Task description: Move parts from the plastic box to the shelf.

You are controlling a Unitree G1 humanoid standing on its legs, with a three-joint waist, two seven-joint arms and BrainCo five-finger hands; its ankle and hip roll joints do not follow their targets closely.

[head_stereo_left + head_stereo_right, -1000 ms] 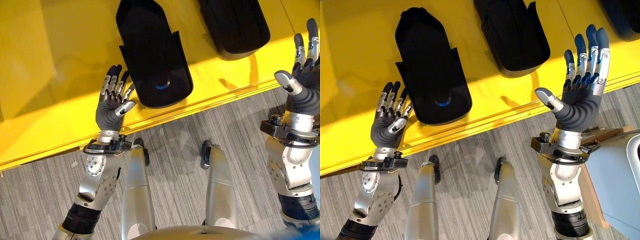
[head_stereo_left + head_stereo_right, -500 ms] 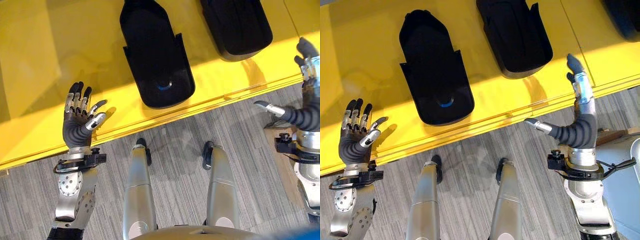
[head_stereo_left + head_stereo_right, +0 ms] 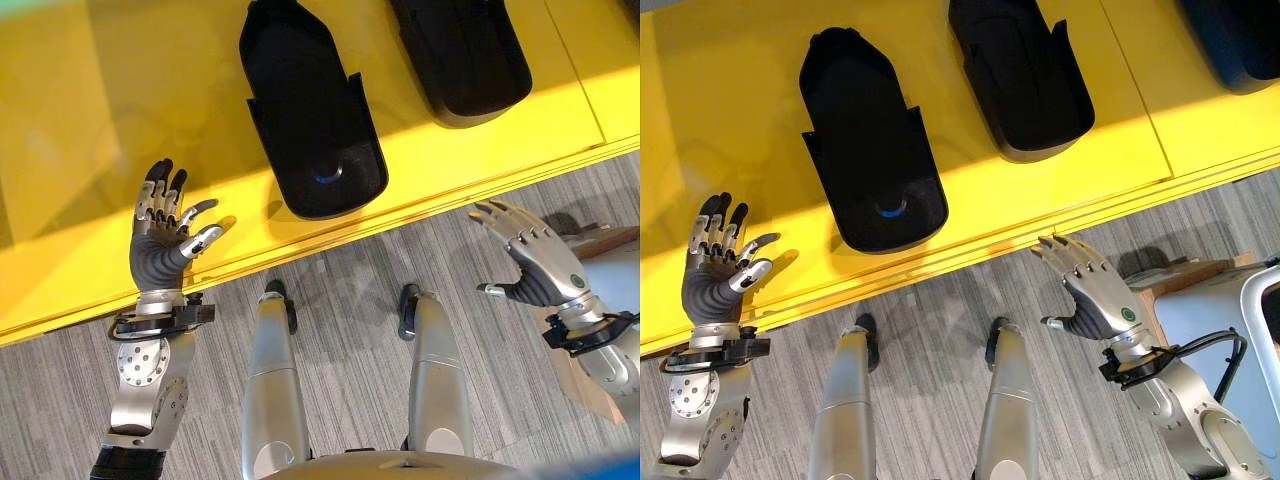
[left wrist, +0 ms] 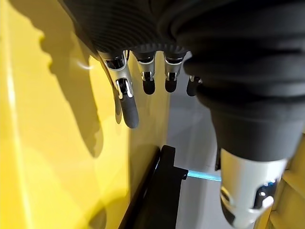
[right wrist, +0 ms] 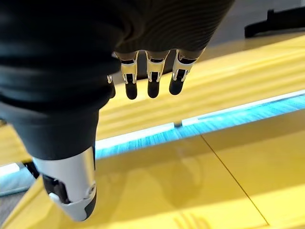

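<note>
Two black moulded parts lie on the yellow shelf [image 3: 80,150]: one [image 3: 305,110] in the middle with a blue spot at its near end, another [image 3: 460,50] to its right. A third dark part [image 3: 1235,40] shows at the far right corner. My left hand [image 3: 160,255] is held palm-up and open over the shelf's front edge, left of the middle part and apart from it; its straight fingers [image 4: 126,100] hold nothing. My right hand [image 3: 1095,300] hovers open, back up, over the floor in front of the shelf, empty.
A pale plastic box [image 3: 1205,325] stands on a wooden base at the right edge, just beyond my right hand. Grey striped carpet [image 3: 340,290] runs along the shelf's front lip. The left part of the shelf is bare yellow.
My right hand has dropped from above the shelf edge and turned palm-down over the floor. My left hand moved left, away from the middle part, then stayed put.
</note>
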